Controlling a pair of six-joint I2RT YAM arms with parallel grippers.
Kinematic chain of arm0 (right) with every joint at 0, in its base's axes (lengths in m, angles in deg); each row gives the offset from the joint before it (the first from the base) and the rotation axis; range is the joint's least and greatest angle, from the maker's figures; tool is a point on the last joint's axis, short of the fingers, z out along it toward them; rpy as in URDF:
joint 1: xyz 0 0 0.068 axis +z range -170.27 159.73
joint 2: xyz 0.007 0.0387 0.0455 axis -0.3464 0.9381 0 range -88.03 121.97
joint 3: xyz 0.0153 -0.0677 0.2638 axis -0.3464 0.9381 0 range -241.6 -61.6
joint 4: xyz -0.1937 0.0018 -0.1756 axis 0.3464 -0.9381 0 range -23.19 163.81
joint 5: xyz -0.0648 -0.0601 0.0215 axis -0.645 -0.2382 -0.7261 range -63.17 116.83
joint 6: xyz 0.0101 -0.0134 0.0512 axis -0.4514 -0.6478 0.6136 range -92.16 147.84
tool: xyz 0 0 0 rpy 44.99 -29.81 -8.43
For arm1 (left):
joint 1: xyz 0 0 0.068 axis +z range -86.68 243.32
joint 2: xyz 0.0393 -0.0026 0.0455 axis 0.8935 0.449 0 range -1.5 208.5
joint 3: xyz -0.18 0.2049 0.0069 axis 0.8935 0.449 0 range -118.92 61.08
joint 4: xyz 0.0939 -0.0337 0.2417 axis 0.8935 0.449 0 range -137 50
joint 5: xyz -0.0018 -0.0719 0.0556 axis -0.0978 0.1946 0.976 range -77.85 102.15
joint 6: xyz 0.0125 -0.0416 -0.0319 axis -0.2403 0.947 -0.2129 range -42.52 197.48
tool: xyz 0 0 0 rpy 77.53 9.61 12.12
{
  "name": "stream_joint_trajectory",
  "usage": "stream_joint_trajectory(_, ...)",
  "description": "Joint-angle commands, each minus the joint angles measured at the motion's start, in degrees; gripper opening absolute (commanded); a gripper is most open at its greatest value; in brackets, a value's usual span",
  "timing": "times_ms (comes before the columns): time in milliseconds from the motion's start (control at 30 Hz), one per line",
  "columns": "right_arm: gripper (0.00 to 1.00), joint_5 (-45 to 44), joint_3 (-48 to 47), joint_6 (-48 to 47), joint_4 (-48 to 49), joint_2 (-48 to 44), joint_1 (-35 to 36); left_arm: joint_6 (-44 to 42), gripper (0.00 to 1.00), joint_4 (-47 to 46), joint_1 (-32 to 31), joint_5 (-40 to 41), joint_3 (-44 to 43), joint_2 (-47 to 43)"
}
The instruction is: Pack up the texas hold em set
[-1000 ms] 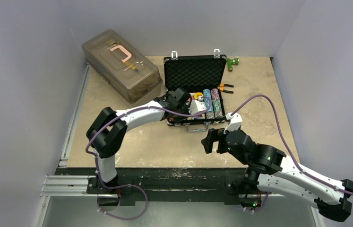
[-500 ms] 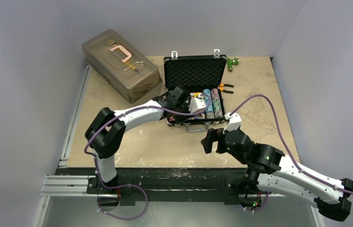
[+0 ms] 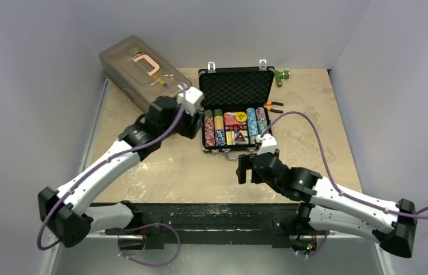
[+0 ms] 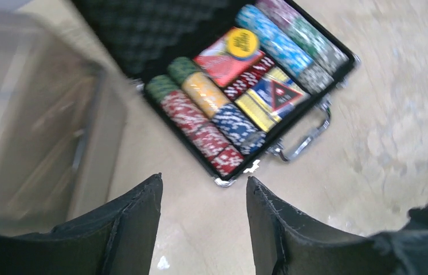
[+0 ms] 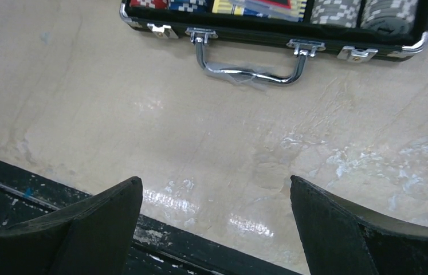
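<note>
The black briefcase (image 3: 209, 148) lies open in the middle of the table, its foam-lined lid (image 3: 235, 89) standing up at the back. Rows of poker chips (image 3: 214, 129) and card decks (image 3: 234, 120) fill its tray. My left gripper (image 3: 192, 125) hovers just left of the case, open, with only bare table between its fingers (image 4: 142, 212). The left wrist view shows the chips (image 4: 200, 126) and cards (image 4: 228, 57) ahead of the gripper (image 4: 204, 180). My right gripper (image 3: 244, 169) stands open and empty in front of the case's silver handle (image 5: 251, 71), a short gap away.
A large translucent grey-brown box (image 3: 145, 77) stands at the back left, close to my left arm. Orange-handled pliers (image 3: 273, 106) lie right of the case, and a small green object (image 3: 282, 74) sits at the back. The table's dark front edge (image 5: 142, 229) runs just under my right gripper.
My left arm has pulled out of the case and swung left toward the box, and its gripper has opened. The tray's contents now show fully. My right arm has shifted slightly left.
</note>
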Motion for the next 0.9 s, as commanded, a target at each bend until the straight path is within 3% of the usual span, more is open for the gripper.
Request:
stream_joint_trajectory(0,0.93,3.6,-3.2,-0.6,9.1,9.0,-1.9,17.6,0.55,7.0,7.2,9.0,0.0,-8.5)
stream_joint_trajectory(133,0.67,8.9,-9.2,1.3,12.5,19.7,-6.6,14.8,0.62,3.0,8.9,15.4,6.5,-17.8)
stream_joint_trajectory(200,0.63,13.4,-10.8,2.7,14.8,23.8,-10.2,15.4,0.67,1.3,8.9,17.3,9.6,-22.4)
stream_joint_trajectory(333,0.56,19.8,-13.9,1.9,20.5,31.1,-15.3,13.9,0.70,0.4,8.9,13.3,10.6,-27.8)
stream_joint_trajectory(500,0.44,19.0,-19.5,-1.8,20.7,39.0,-16.1,7.9,0.70,6.0,8.9,11.8,5.7,-26.3)
stream_joint_trajectory(633,0.34,18.4,-20.3,-1.8,22.5,41.7,-17.2,5.3,0.69,5.1,8.9,12.2,10.0,-27.3)
stream_joint_trajectory(867,0.30,16.8,-19.7,-1.5,23.1,43.4,-17.7,4.6,0.67,4.6,8.1,12.6,11.9,-30.6)
